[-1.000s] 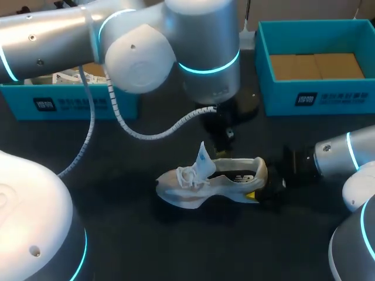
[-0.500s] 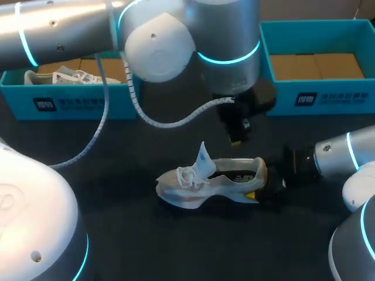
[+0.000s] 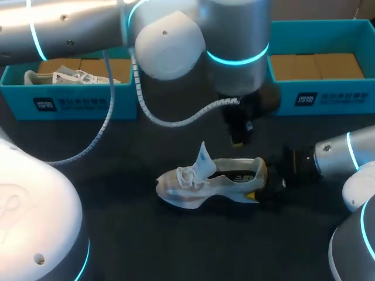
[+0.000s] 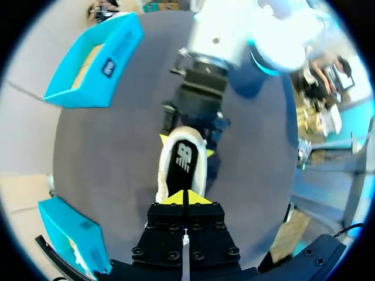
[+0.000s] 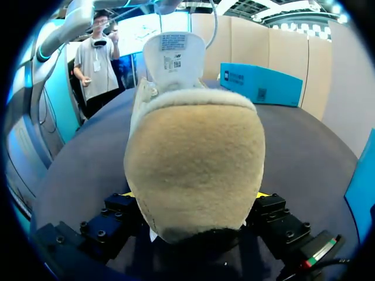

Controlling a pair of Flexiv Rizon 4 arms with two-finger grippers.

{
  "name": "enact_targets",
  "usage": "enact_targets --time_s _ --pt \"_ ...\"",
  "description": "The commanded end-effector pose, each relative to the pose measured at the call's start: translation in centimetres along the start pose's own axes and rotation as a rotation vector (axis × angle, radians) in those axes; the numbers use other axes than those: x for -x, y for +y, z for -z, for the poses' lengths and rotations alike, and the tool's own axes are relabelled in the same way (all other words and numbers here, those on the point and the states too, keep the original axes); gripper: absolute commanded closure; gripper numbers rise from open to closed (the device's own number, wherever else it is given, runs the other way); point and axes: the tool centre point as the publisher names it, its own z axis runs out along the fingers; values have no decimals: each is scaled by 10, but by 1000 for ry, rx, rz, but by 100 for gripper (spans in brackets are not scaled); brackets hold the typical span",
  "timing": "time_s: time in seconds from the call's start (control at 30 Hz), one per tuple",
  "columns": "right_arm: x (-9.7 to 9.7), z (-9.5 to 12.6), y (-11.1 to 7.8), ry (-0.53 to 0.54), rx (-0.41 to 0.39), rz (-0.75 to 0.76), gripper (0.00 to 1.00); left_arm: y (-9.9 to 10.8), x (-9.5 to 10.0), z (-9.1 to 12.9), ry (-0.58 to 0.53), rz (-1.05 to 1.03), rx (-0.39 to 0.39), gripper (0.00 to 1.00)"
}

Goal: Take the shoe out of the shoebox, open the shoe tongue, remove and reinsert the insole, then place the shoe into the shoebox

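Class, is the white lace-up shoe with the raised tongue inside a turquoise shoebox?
No, the white lace-up shoe stands on the dark table, outside the left turquoise shoebox and the right turquoise shoebox.

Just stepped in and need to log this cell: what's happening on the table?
The right tool grips the heel of the white sneaker, which stands on the table with its tongue raised. The left tool, shut, hovers above the shoe opening, where the black insole sits. The shoebox at right holds no shoe.
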Motion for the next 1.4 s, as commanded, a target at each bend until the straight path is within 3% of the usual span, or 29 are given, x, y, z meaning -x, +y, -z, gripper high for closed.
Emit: enact_targets --time_s 0.03,0.1,0.27,0.37,0.43,0.83,1.4 --pt "0 -2 -1 -1 -5 -1 100 -10 5 -32 35 -63 86 100" --pt "0 -2 -1 -1 -5 -1 100 -7 6 -37 70 -109 59 100" --pt "0 -2 -1 -1 -5 -1 100 -7 9 -57 86 -178 94 100" --pt "0 -2 -1 -1 -5 -1 100 -6 8 -72 73 -184 129 100" --pt "0 -2 -1 -1 -5 -1 100 -4 7 -75 147 -169 212 100" --pt "0 -2 -1 -1 -5 -1 100 -4 7 -75 147 -169 212 100" --pt "0 -2 -1 -1 -5 -1 100 11 -6 -108 185 -266 178 100"
